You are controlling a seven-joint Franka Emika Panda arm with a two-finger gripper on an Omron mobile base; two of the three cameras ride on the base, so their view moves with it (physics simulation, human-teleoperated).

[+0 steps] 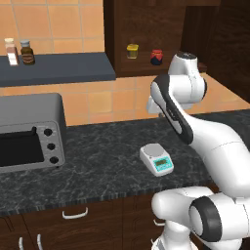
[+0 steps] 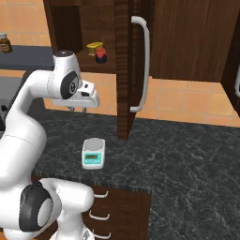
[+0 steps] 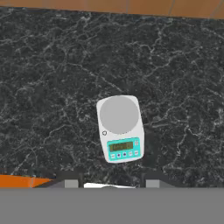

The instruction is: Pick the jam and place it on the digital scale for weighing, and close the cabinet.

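Note:
The jam (image 1: 156,57) (image 2: 100,56), a squat jar with a red lid, stands on the inner shelf of the dark brown cabinet (image 2: 101,28). The cabinet door (image 2: 123,70) stands wide open, edge-on to the right base view, its silver bar handle (image 2: 143,65) facing right. The digital scale (image 1: 156,159) (image 2: 93,153) (image 3: 120,127) sits on the dark counter with its plate bare. My gripper (image 2: 78,109) (image 3: 111,183) hangs high above the scale, pointing down, below and in front of the jam's shelf. It is open, with nothing between its fingertips (image 3: 71,182).
A small yellow jar (image 1: 132,51) stands just left of the jam. A grey toaster oven (image 1: 29,134) fills the counter's left end. A dark wall shelf (image 1: 58,68) carries a brown bottle (image 1: 27,52) and a pale one (image 1: 10,51). Drawers (image 1: 73,215) lie under the counter.

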